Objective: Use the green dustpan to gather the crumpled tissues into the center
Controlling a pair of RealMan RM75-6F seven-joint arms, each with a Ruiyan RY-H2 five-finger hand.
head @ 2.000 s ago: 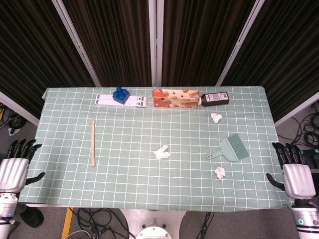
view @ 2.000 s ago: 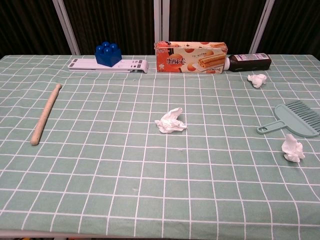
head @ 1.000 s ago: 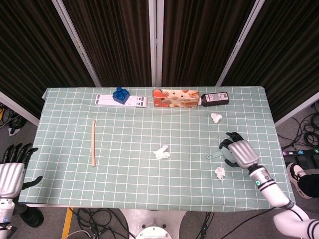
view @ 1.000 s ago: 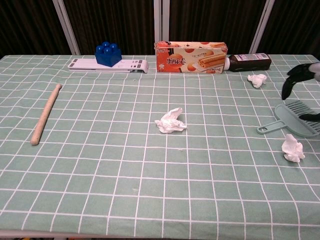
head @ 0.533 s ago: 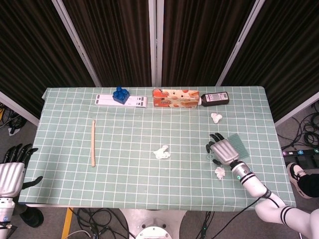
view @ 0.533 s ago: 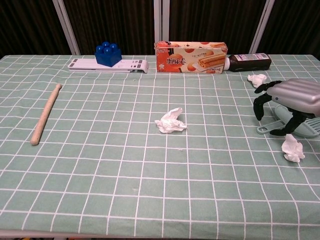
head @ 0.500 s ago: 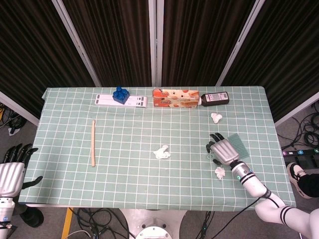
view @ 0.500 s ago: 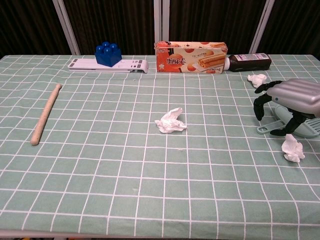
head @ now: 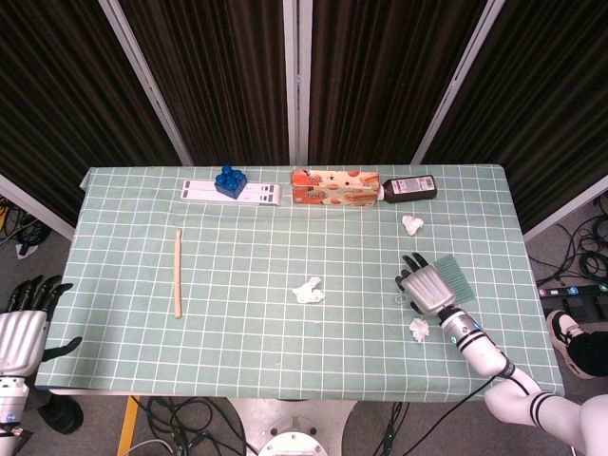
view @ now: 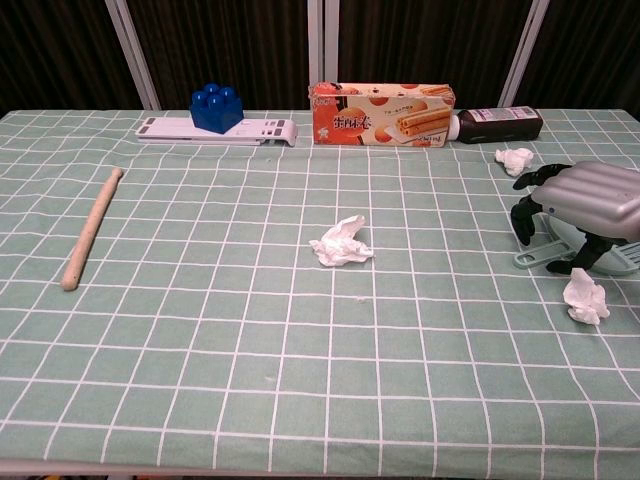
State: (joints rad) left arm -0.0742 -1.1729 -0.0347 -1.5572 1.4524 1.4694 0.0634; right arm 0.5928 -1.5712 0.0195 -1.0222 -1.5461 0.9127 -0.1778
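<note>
Right hand [view: 588,212] has come down over green dustpan [head: 450,278], fingers curled, grasp probably not closed; tissues unmoved.

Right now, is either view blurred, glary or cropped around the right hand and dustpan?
Head view: sharp, evenly lit, no glare; the right hand covers most of the green dustpan. Chest view: sharp too, soft shadows, but the frame edge crops the hand and dustpan.
</note>
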